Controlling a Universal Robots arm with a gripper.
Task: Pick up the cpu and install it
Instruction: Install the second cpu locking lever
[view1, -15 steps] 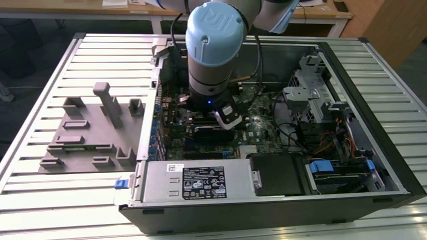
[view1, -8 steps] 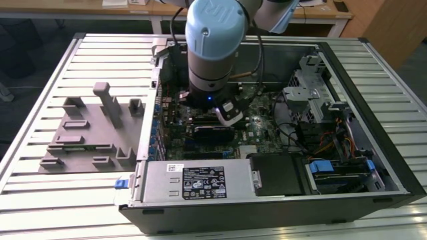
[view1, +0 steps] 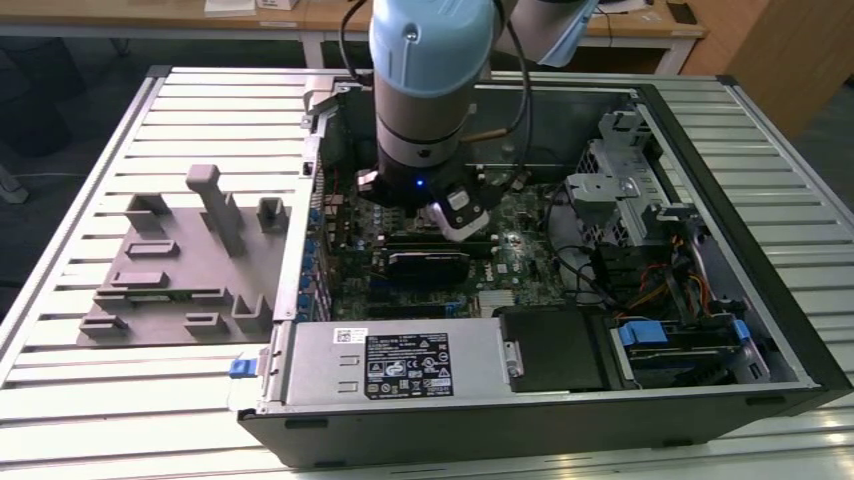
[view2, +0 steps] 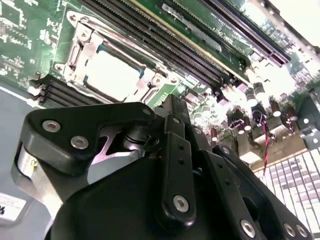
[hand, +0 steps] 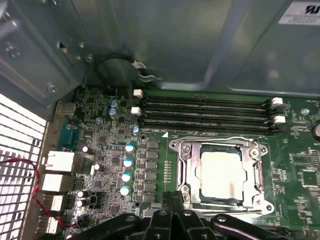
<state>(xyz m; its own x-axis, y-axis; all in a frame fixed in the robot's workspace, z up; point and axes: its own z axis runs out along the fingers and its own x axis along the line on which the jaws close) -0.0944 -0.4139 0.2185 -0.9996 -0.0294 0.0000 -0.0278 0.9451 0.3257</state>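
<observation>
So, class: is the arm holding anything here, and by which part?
Nothing appears held: the cpu lies in the socket, apart from the gripper above the motherboard.

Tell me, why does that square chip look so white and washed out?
Glare: in both wrist views the cpu reflects light and bleaches out. In the second wrist view, the motherboard corner is overexposed too, and the end effector's dark body looms close.

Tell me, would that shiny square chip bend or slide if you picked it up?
Probably not bend: the cpu looks like a flat metal-topped plate, so likely stiff. Its smooth, shiny top might be slippery. Sitting low inside the socket frame, it probably wouldn't slide sideways.
</observation>
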